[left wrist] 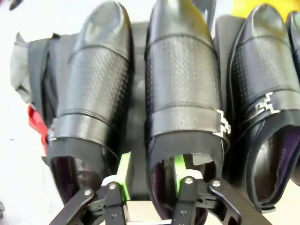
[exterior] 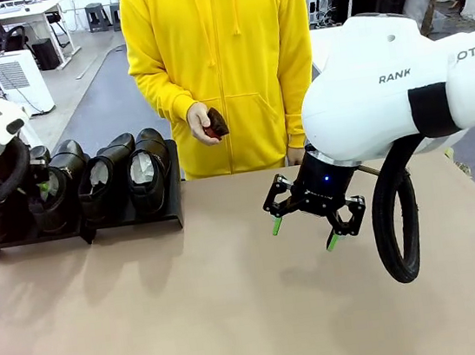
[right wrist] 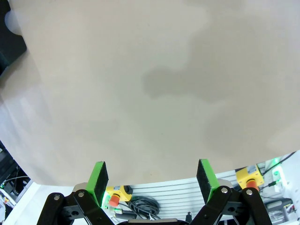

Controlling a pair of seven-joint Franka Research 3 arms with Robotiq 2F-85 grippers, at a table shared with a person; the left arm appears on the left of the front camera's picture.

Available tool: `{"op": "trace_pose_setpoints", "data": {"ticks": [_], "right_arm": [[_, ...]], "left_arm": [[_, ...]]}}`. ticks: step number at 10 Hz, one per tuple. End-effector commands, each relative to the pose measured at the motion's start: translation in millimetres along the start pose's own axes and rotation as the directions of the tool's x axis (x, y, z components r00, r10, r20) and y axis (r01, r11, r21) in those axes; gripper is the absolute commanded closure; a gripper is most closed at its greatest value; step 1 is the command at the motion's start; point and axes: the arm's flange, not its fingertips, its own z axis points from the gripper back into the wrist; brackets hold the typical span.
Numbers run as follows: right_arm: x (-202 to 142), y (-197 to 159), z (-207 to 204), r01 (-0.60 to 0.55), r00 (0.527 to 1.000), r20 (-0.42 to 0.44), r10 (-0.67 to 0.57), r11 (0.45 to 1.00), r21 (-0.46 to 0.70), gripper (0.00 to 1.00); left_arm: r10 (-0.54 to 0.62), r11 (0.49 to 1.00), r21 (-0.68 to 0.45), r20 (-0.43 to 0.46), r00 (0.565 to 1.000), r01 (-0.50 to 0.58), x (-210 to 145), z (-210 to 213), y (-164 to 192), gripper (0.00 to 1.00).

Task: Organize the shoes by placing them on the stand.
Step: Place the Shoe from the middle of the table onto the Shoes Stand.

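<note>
I count four shoes (exterior: 102, 182) lined up on the stand (exterior: 130, 222) at the far left corner of the table (exterior: 238, 317), so by my reading the job is nearly done; what I still have to do is get my left arm clear of the second shoe from the left (left wrist: 183, 93).

From the front, the left gripper (exterior: 43, 181) is tucked in among the shoes and I can hardly read it. My left wrist camera fills that gap: the left gripper (left wrist: 151, 171) straddles the left side wall of that shoe, one green pad (left wrist: 123, 171) outside it and the other down in the opening. The pads stand partly spread, and they are opening, letting go of the leather.

The right gripper (exterior: 306, 221) hangs over bare table right of the middle, fingers spread wide with nothing between them; its own camera confirms this, right gripper (right wrist: 152, 176) above plain tabletop.

Across the far edge, the front camera shows a person's hand (exterior: 200, 123) holding a small dark object (exterior: 215, 123).
</note>
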Motion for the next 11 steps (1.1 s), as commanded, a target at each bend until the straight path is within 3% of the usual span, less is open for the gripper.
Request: {"op": "trace_pose_setpoints", "data": {"ticks": [1, 7, 8, 11], "right_arm": [[3.5, 0.7, 1.1, -0.019, 1.000, 0.009, 0.019, 1.000, -0.003, 0.00], [3.5, 0.7, 1.1, -0.019, 1.000, 0.009, 0.019, 1.000, -0.003, 0.00], [3.5, 0.7, 1.1, -0.019, 1.000, 0.009, 0.019, 1.000, -0.003, 0.00], [3.5, 0.7, 1.1, -0.019, 1.000, 0.009, 0.019, 1.000, -0.003, 0.00]], "left_arm": [[-0.001, 0.997, 0.073, 0.070, 0.998, -0.004, -6.1, 20.7, -6.4, 0.44], [0.024, 0.997, -0.081, 0.054, 0.998, -0.019, -19.2, 116.8, -2.2, 0.44], [0.027, 0.999, -0.033, 0.063, 0.998, -0.025, -8.4, 99.5, -14.1, 0.44], [0.027, 0.999, -0.033, 0.063, 0.998, -0.025, -8.4, 99.5, -14.1, 0.44]]}}
